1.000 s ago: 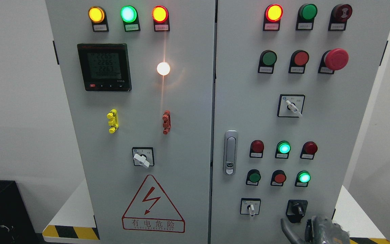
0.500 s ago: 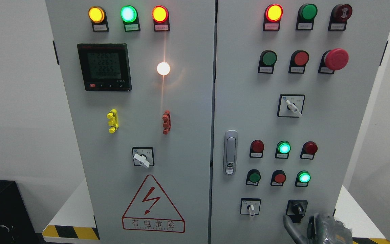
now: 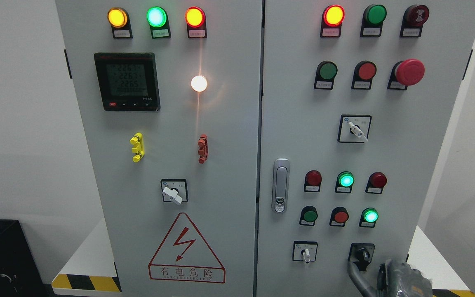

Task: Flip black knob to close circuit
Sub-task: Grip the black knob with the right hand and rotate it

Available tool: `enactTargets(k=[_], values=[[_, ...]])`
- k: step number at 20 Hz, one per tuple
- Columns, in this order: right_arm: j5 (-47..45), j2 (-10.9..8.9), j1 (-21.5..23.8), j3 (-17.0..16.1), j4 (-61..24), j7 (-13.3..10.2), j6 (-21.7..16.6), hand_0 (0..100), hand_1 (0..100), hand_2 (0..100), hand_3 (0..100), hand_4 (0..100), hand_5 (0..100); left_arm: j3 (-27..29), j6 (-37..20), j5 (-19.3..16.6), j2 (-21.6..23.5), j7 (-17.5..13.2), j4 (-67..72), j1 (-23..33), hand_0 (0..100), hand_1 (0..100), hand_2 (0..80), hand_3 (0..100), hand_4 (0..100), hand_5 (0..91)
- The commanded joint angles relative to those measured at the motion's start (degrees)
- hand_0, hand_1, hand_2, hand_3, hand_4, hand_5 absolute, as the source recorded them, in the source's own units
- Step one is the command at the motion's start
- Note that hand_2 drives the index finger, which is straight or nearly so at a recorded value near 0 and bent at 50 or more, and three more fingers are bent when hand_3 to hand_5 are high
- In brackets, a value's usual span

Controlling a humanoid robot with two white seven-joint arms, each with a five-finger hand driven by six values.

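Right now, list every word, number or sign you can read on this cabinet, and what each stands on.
"有电危险": on the red triangular warning sign with the lightning bolt, left door.
"2263", "2263", "2265", roughly: on the digital meter; digits blurred, bottom row unreadable.
Small tags under the lamps and buttons, and the selector switch plates: too small to read.

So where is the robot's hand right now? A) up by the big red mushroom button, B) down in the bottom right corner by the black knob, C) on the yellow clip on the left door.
B: the right hand shows only at the bottom right corner, with a finger reaching up beside the black knob.
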Motion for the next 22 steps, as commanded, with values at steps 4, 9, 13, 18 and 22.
enactTargets(k=[4,9,13,18,22], values=[[-0.08,-0.18,-0.11,-1.38,0.27,-0.03,0.07,0,2,92,100,100,100,0.00,0.00,0.00,0.00,-0.04,-1.67,1.32,12,56,0.0,0,0,0.0],[-0.17,-0.26,-0.11,-1.82,0.36,0.06,-0.02,0,2,92,100,100,100,0.00,0.00,0.00,0.00,-0.04,-1.67,1.32,12,56,0.0,0,0,0.0],[-0.35,-0.88,-0.11,-1.82,0.36,0.06,-0.02,0,2,92,100,100,100,0.00,0.00,0.00,0.00,-0.04,-1.67,1.32,12,56,0.0,0,0,0.0],[-0.61,-0.88,-0.37,-2.96,0.44,0.14,-0.02,0,2,92,100,100,100,0.00,0.00,0.00,0.00,-0.04,-1.67,1.32,12,56,0.0,0,0,0.0],[-0.78,-0.97,-0.46,-3.49,0.36,0.14,-0.10,0,2,92,100,100,100,0.00,0.00,0.00,0.00,-0.04,-1.67,1.32,12,56,0.0,0,0,0.0]])
